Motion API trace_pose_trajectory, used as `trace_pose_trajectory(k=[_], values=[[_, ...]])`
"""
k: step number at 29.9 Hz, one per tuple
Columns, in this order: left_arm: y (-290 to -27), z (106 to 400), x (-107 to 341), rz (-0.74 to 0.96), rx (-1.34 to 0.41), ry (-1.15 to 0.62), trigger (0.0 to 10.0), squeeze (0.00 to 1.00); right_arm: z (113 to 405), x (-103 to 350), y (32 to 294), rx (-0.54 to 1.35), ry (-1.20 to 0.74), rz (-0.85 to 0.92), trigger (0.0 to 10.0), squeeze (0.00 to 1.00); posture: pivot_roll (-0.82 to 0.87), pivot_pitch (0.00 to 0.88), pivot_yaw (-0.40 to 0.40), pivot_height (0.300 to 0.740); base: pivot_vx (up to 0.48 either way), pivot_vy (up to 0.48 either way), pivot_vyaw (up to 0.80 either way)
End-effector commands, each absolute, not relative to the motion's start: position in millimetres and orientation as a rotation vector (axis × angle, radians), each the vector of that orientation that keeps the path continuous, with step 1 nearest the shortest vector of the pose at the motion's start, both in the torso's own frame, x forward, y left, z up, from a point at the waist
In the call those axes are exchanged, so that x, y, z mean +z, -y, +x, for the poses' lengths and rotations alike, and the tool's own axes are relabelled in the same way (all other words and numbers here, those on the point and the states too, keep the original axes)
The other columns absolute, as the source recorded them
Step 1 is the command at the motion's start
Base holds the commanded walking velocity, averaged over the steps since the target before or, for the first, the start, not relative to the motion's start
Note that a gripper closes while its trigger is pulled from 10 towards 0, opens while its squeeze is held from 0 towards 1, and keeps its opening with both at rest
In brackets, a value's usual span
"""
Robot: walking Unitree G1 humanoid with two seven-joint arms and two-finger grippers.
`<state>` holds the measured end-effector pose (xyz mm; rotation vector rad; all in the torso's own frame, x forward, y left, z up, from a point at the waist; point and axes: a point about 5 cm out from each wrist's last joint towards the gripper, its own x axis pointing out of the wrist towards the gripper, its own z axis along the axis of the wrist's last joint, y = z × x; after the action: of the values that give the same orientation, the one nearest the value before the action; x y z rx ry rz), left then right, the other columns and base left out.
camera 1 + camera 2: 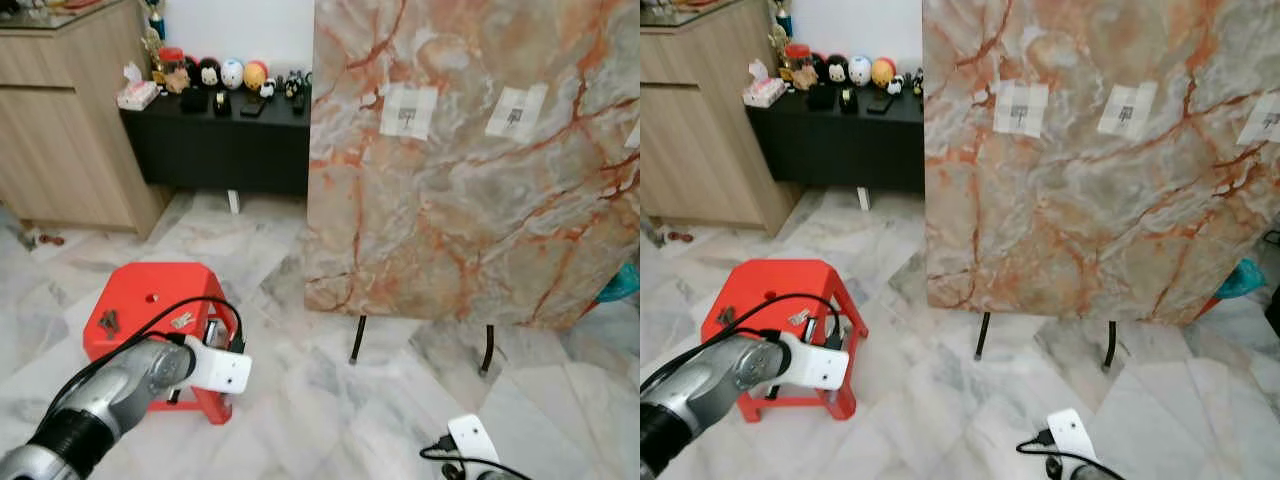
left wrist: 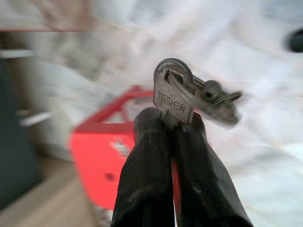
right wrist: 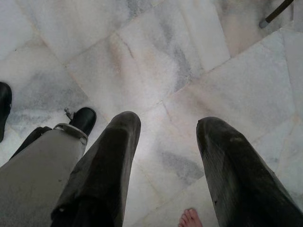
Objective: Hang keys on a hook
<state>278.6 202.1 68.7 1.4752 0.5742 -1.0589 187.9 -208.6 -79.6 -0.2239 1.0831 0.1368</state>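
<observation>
My left gripper (image 2: 170,120) is shut on a silver key, and the rest of the key bunch (image 2: 177,97) on its ring sticks out above the fingertips. In the eye views that gripper (image 1: 222,340) hovers at the right edge of a red stool (image 1: 145,285). Another small dark bunch of keys (image 1: 108,321) and a small silver piece (image 1: 183,320) lie on the stool's top. A tall marble board (image 1: 470,200) on thin black legs stands ahead on the right. It bears white patches with small hooks (image 1: 408,112) (image 1: 516,112). My right gripper (image 3: 165,125) hangs open low over the floor, holding nothing.
A black sideboard (image 1: 215,140) with small figurines and a wooden cabinet (image 1: 60,120) stand at the back left. The floor is pale marble tile. Beneath my right gripper are a grey metal stand leg with a black caster (image 3: 84,118) and a person's bare toes (image 3: 189,217).
</observation>
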Motion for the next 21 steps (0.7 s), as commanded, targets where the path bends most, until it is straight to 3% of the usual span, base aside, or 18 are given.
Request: trace_pose_trajectory(k=[1,3,5,9,13,17,21], values=[[-203.0,277.6,75.8,1.437,-1.066,-0.599,10.0,0.00,197.3,-74.4,210.3,0.158,-1.057,-0.257,10.0,0.00,0.11,0.000,-0.093,0.740,0.000,0.000,0.00],[-201.6,277.3,81.2,1.485,-1.086,-0.565,10.0,0.00,207.2,-68.3,213.3,0.183,-1.027,-0.318,10.0,0.00,0.11,0.000,-0.094,0.740,0.000,0.000,0.00],[-190.8,290.6,90.8,1.574,-1.010,-0.369,10.0,0.00,222.3,-56.9,225.1,0.147,-0.983,-0.372,10.0,0.00,0.11,0.000,-0.100,0.740,0.000,0.000,0.00],[-179.9,302.4,102.4,1.649,-0.921,-0.195,10.0,0.00,230.5,-50.2,230.1,0.093,-0.927,-0.348,10.0,0.00,0.11,0.000,-0.100,0.740,0.000,0.000,0.00],[-152.2,316.1,127.0,1.689,-0.790,0.140,10.0,0.00,278.7,-10.0,234.1,0.060,-0.713,-0.278,10.0,0.00,0.10,0.000,-0.099,0.740,0.000,0.000,0.00],[-139.9,326.0,147.5,1.656,-0.630,0.320,10.0,0.00,310.0,20.3,225.4,0.089,-0.583,-0.217,10.0,0.00,0.09,0.000,-0.100,0.740,0.000,0.000,0.00],[-125.6,331.4,170.6,1.667,-0.503,0.538,10.0,0.00,341.9,53.4,188.0,0.191,-0.439,-0.066,10.0,0.00,0.09,0.000,-0.096,0.740,0.000,0.000,0.00]])
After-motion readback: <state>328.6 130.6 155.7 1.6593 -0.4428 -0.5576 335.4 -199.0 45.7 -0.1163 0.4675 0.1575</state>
